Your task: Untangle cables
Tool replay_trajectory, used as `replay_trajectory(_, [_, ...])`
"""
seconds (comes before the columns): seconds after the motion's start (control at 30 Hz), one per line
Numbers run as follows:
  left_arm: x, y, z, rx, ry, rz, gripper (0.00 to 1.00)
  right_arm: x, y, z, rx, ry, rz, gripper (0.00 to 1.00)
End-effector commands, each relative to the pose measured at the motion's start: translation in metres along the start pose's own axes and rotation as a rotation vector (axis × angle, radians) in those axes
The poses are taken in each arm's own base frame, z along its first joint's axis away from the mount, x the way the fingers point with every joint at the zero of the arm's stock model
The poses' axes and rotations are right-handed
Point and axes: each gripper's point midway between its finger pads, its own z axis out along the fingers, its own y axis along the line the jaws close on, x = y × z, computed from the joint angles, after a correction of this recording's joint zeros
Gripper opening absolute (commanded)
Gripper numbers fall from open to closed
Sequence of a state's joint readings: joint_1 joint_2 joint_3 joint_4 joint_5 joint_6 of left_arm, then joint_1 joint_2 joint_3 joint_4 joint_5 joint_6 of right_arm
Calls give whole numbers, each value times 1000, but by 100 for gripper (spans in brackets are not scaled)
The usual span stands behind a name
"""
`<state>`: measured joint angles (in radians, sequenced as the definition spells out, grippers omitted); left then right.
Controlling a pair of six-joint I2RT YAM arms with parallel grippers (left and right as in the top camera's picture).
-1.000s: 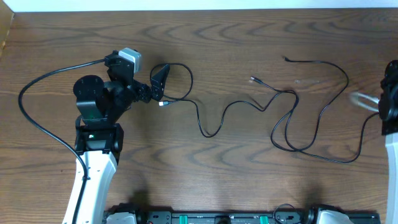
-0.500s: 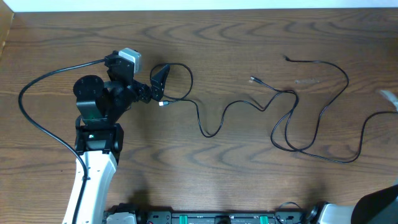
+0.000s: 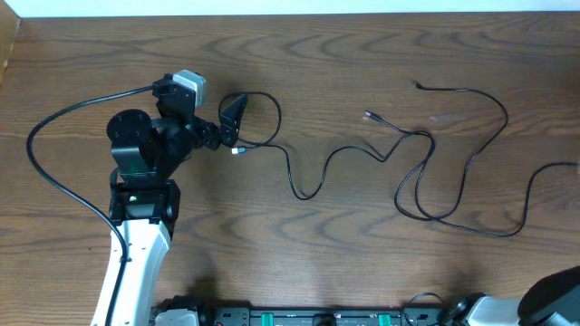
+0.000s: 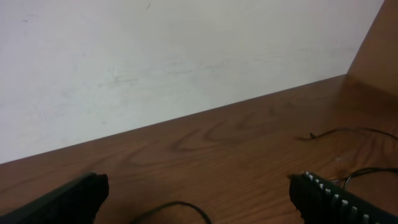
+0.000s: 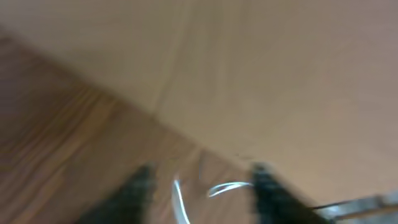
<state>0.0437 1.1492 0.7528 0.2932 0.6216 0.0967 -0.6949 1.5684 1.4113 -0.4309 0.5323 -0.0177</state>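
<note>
Left pincer (image 3: 233, 120) is hanging released, jaws wide, with a black cable (image 3: 299, 186) looping just beside its tip and that cable's plug (image 3: 237, 151) lying near it. The cable is running rightward along the counter (image 3: 299, 263) to a crossing (image 3: 422, 143) well apart from it. Right pincer (image 5: 202, 190), blurred, is showing parted jaws with a white cable (image 5: 227, 186) between them. The left arm is looking nearer the plug.

Overhead: light falling evenly, surface (image 3: 362, 263) showing sharp, shadows lying soft. Left wrist: wall (image 4: 155, 56) glowing bright. Right wrist: motion blur smearing everything, white cable (image 5: 227, 186) streaking.
</note>
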Motion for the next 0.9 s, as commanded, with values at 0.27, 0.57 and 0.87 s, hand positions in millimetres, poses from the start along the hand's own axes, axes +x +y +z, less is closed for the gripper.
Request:
replay_trajectory(0.27, [0, 0, 0, -3, 3, -11, 98, 16, 87, -14, -490, 85, 69, 99])
replay_trajectory(0.57, [6, 0, 0, -4, 29, -27, 98, 59, 170, -83, -803, 280, 34, 99])
replay_trajectory(0.87, [10, 0, 0, -4, 42, -35, 98, 153, 211, -170, -842, 543, -289, 99])
